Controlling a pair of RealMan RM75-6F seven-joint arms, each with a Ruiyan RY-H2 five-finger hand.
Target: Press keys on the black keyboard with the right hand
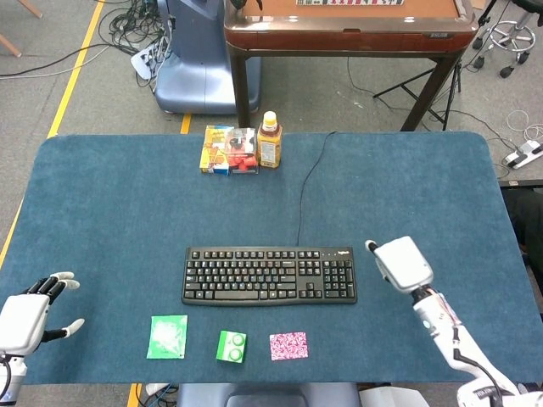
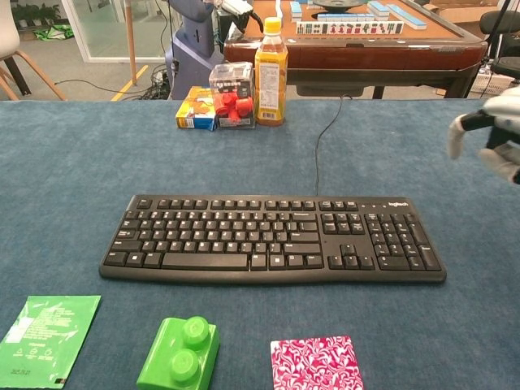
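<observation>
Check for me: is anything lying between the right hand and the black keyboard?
No. In the head view only bare blue table cover separates the right hand from the black keyboard; the chest view agrees.

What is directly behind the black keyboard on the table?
Only its cable, running from the black keyboard back over the blue table cover to the far edge. The bottle and boxes stand farther back, left. Nothing there is covered.

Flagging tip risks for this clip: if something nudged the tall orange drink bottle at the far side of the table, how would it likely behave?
The tall orange drink bottle with a yellow cap stands upright, tall on a narrow base, so it would probably tip rather than slide. It looks full, so likely heavy for its size. Once down, its round body would probably roll on the blue table cloth.
</observation>
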